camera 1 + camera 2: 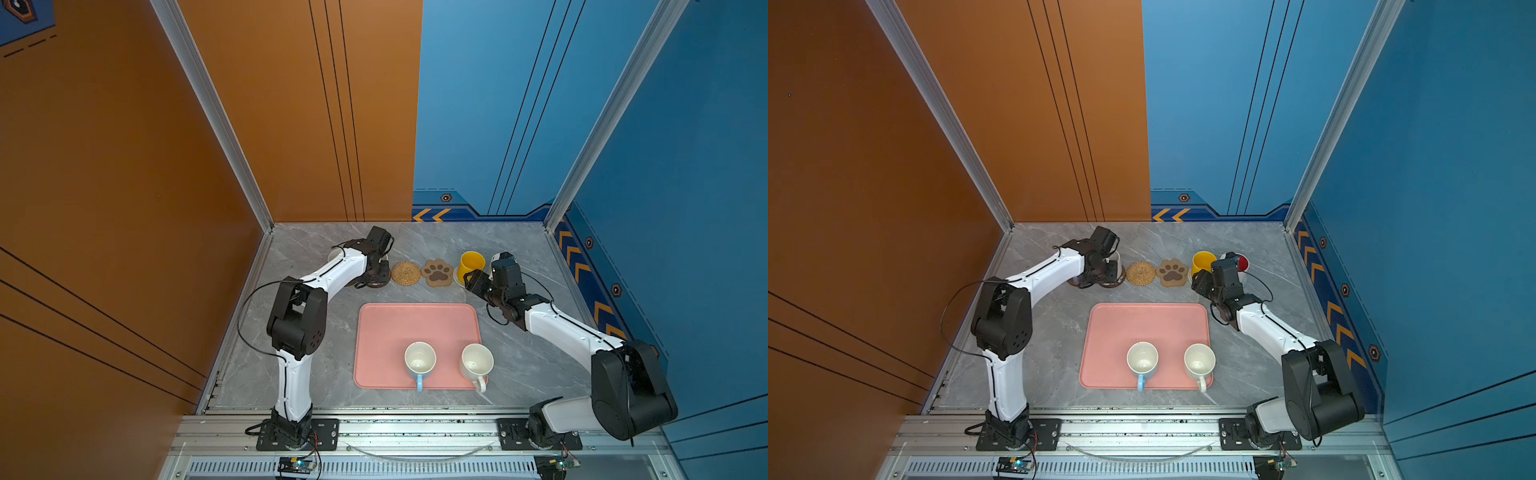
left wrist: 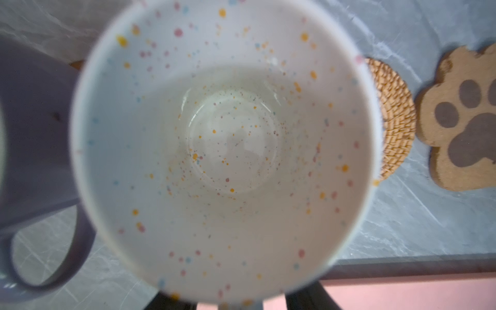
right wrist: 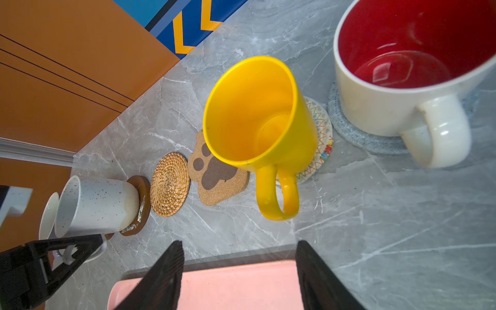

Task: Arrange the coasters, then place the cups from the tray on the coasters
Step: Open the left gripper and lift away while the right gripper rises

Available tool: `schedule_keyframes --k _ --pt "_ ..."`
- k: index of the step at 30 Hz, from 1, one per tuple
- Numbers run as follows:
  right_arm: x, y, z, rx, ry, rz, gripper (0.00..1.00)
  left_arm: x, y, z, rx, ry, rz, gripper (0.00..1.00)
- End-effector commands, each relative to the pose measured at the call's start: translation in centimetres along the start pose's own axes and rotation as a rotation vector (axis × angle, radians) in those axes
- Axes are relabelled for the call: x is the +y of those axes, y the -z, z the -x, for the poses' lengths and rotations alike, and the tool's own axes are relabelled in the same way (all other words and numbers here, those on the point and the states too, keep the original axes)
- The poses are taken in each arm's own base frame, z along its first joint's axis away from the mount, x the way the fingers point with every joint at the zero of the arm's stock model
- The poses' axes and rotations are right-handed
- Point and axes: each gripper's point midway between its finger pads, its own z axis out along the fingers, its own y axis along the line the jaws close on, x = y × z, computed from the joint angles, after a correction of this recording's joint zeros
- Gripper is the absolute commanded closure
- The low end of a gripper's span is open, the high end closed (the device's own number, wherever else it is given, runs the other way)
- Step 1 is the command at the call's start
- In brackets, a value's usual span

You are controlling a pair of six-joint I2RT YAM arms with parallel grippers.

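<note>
Left fingers [image 2: 177, 303] apart astride the speckled mug [image 2: 220, 150] handle; a snag while backing off could drag it off its brown coaster [image 3: 143, 196]. Right fingers [image 3: 161, 279] apart, empty.

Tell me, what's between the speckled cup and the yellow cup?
Two empty coasters: a round woven coaster and a paw coaster, clear in the right wrist view.

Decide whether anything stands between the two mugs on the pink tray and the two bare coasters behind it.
Nothing visible does: only bare tray and tabletop lie between the blue-handled mug, the white mug and the rattan coaster and paw coaster.
</note>
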Motion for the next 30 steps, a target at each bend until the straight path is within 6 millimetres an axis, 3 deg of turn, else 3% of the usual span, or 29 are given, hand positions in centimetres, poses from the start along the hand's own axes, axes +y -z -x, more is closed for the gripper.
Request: schedule_keyframes --k 1,8,12,16,19,23,27,30 --pt "1.0 0.0 1.0 -0.016 -0.012 0.034 0.35 0.0 3.5 1.6 -0.078 -0.009 -0.005 0.49" --pt "1.1 0.0 1.0 -0.016 -0.011 0.034 0.35 -0.6 7.3 2.4 -0.162 -0.023 -0.024 0.43" --pt "1.1 0.0 0.9 -0.014 -0.009 0.037 0.35 -1.0 11.1 3.2 -0.28 -0.068 0.011 0.4" --pt "1.3 -0.1 0.9 -0.014 -0.007 0.039 0.35 -2.4 15.5 3.7 -0.456 -0.161 0.027 0.29" --pt "1.5 -0.1 0.7 -0.009 -0.003 0.043 0.35 -3.3 17.7 3.4 -0.554 -0.208 0.007 0.24" --pt "1.9 -0.1 0.5 -0.005 0.007 0.048 0.34 -4.6 19.7 2.5 -0.648 -0.252 -0.064 0.21" --pt "2.4 0.3 0.4 -0.009 0.028 0.033 0.32 -5.8 20.7 0.9 -0.695 -0.293 -0.179 0.04" --pt "3.1 0.7 0.4 -0.019 0.045 0.041 0.31 -6.3 21.2 0.2 -0.747 -0.269 -0.253 0.02"
